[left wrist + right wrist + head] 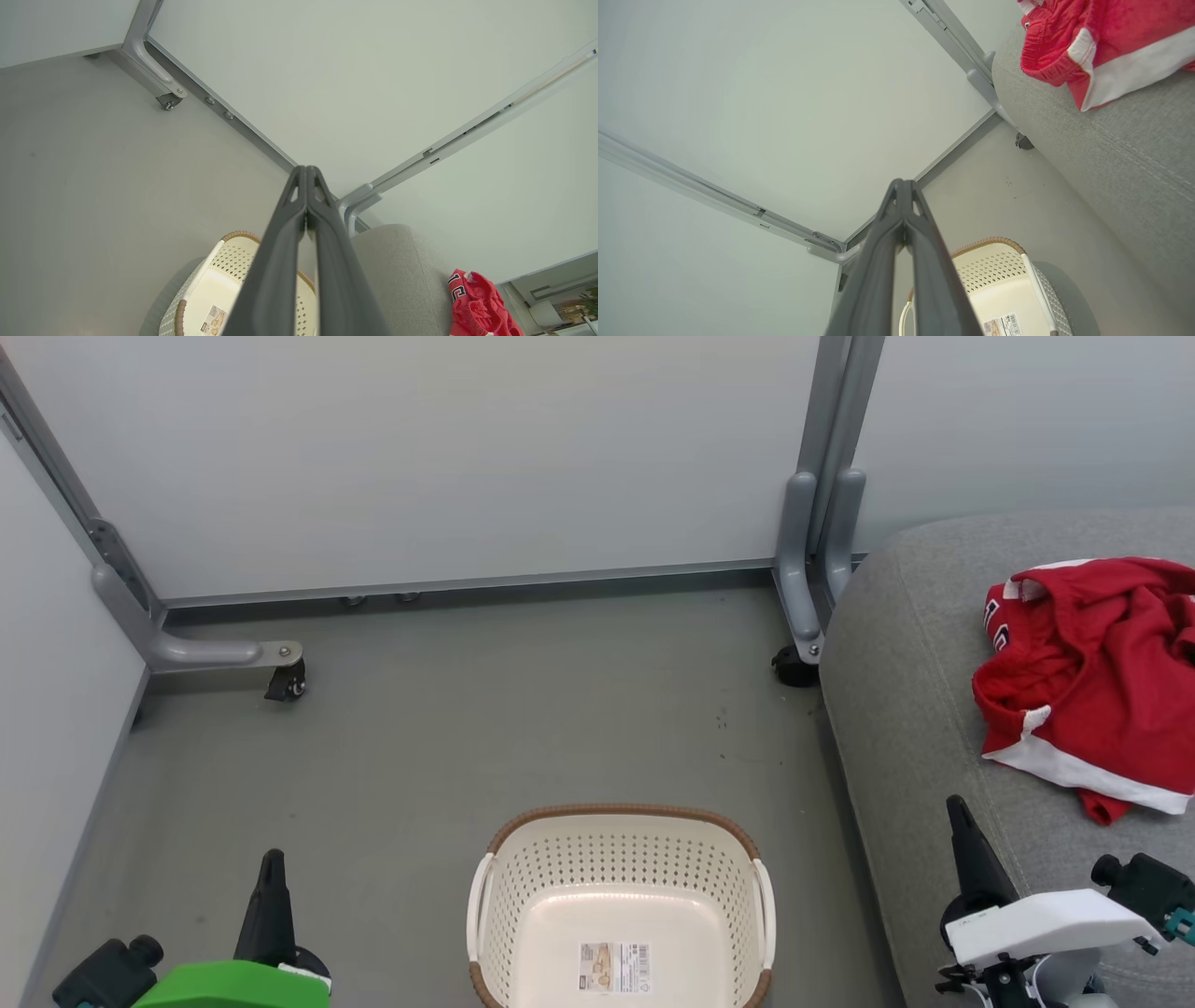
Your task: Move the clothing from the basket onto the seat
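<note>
Panels [420, 457]: three pale faces on grey frames, at left, ahead and behind the seat.

Floor [467, 728]: one grey surface, carrying the basket.

Seat [915, 709]: one, grey fabric, rounded corner toward the frame post, at the robot's right. A stitched seam shows in the right wrist view.

Basket [616, 812]: one, cream and perforated with a brown rim, standing on the floor just left of the seat and between the two arms. Two white handles [479, 915], one on each side. One label [613, 966] lies on its bare bottom.

Clothing [1092, 681]: one crumpled red heap with white stripes and trim, lying on the seat, well apart from the basket. Lettering shows on its left edge. Whether the heap is one garment or two cannot be told.

Casters [285, 683]: two, black, under the frame feet, one at left and one by the seat corner.

Left gripper [272, 859]: one, at lower left above the floor. The left wrist view shows its fingers pressed together at the tips, clenched on nothing, touching nothing.

Right gripper [954, 807]: one, at lower right over the seat's front edge. The right wrist view shows its fingers closed tip to tip, holding nothing, clear of the clothing.
</note>
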Controlling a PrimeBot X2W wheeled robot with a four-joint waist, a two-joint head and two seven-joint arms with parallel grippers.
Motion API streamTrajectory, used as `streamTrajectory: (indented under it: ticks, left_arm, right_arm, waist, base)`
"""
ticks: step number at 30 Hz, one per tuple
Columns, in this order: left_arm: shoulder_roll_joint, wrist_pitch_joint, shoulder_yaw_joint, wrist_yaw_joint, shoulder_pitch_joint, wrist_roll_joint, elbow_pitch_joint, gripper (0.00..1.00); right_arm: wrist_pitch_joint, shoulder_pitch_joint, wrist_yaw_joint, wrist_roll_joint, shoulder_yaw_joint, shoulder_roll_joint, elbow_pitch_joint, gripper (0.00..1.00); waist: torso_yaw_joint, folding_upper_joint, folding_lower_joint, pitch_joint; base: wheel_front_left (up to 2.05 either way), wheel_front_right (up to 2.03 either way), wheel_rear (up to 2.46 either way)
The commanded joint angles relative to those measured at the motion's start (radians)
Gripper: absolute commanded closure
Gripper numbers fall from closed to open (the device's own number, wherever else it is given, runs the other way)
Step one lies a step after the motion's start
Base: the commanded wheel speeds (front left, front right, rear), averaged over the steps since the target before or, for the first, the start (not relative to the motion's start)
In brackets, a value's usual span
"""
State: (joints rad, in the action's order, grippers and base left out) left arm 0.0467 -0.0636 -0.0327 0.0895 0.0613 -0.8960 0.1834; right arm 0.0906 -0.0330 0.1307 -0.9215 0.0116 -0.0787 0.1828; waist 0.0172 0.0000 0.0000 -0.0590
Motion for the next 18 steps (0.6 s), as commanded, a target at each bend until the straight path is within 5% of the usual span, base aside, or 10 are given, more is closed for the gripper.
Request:
streamTrajectory:
  ticks: [1, 18]
  left_arm:
    - [0.004, 0.006, -0.008, 0.009, -0.034, -0.034, -0.006, 1.00]
    - [0.004, 0.055, -0.029, 0.018, -0.076, -0.228, 0.013, 1.00]
  right_arm:
    - [-0.006, 0.030, 0.000, -0.033, -0.007, -0.007, -0.006, 1.00]
    - [-0.055, 0.063, 0.000, -0.229, -0.030, -0.005, 0.013, 1.00]
  waist:
    - [0.000, 0.0000, 0.0000, 0.001]
    - [-0.004, 0.0000, 0.0000, 0.015]
  base:
    - [0.00, 0.00, 0.00]
    - [0.00, 0.00, 0.00]
